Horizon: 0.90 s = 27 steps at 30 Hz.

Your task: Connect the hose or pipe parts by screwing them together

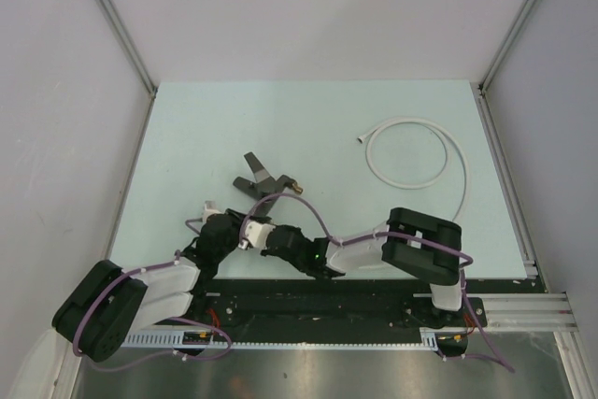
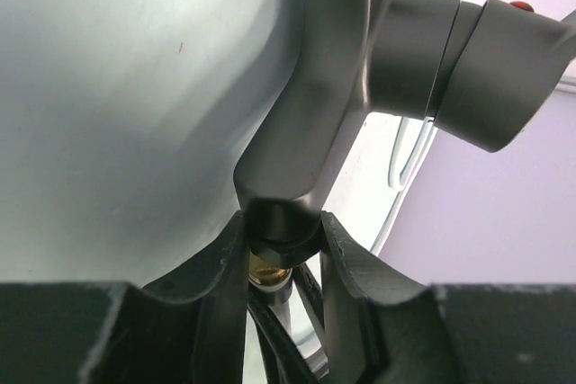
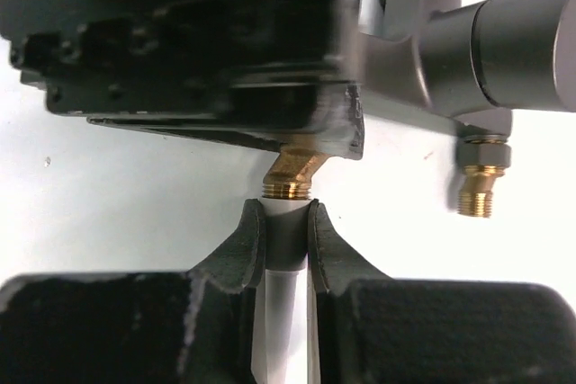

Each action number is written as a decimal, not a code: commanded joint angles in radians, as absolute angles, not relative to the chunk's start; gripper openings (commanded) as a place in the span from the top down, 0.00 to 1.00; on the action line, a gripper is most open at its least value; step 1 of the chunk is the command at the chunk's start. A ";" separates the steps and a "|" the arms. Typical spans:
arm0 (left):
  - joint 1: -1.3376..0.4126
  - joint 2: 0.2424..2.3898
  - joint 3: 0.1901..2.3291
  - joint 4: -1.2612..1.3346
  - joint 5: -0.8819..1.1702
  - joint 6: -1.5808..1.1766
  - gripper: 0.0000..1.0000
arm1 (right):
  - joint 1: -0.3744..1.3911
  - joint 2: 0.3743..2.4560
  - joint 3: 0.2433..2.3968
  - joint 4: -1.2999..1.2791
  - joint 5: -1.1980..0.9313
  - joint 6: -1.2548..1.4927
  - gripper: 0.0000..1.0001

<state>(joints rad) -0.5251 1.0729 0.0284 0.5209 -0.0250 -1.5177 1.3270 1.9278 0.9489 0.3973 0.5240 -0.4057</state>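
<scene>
Between right jaws, hose end (image 3: 286,242), seemingly touching tap fitting (image 3: 290,173)

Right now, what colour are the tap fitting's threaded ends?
Brass gold; the threaded ends show best in the right wrist view.

hose (image 1: 464,184) end under R arm (image 1: 425,245), tap (image 2: 315,87) blurred

Bright even light, soft shadows, blurred close-ups
</scene>
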 commanded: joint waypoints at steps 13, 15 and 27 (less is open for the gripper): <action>-0.535 1.072 -0.048 0.650 0.014 -1.522 1.00 | 0.890 1.871 0.985 0.541 -0.654 0.228 1.00; -0.535 1.072 -0.046 0.650 0.012 -1.522 1.00 | 0.856 1.902 0.983 0.604 -0.737 0.342 1.00; -0.535 1.051 -0.054 0.650 0.006 -1.528 1.00 | 0.822 2.051 0.982 1.066 -0.983 0.807 0.94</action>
<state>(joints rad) -0.5194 1.0729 0.0284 0.5747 -0.0586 -1.5276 0.7898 2.0624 0.9482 0.7116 -0.8036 0.5823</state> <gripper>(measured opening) 0.354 0.203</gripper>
